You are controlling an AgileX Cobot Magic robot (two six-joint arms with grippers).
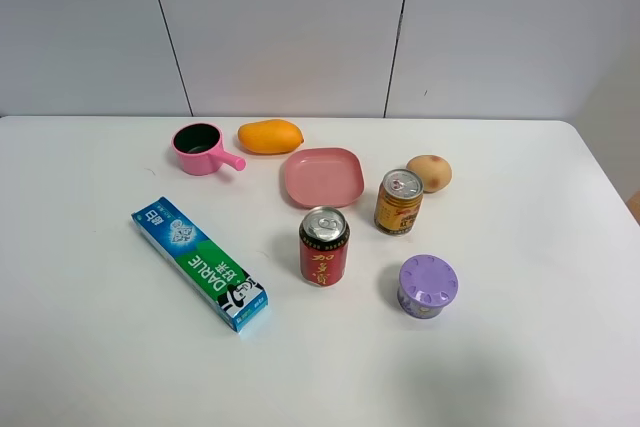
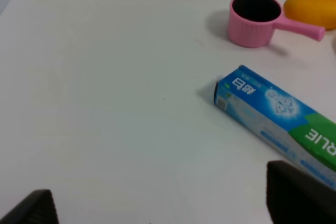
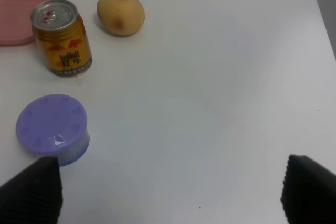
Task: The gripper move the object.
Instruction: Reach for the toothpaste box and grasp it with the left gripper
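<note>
The blue-and-green DARLIE toothpaste box [image 1: 200,263] lies flat and diagonal on the white table, left of centre. It also shows in the left wrist view [image 2: 273,119], with one end close to a black fingertip [image 2: 299,195]. My left gripper [image 2: 163,211] is open and empty, above bare table beside the box's blue end. My right gripper [image 3: 170,195] is open and empty, with the purple-lidded tub [image 3: 51,127] close to one fingertip [image 3: 31,190]. Neither arm shows in the exterior high view.
A pink pot [image 1: 203,149], a mango [image 1: 269,136] and a pink plate [image 1: 322,176] sit at the back. A red can [image 1: 324,246], a gold can [image 1: 399,201], a potato [image 1: 429,173] and the purple tub [image 1: 428,286] stand right of centre.
</note>
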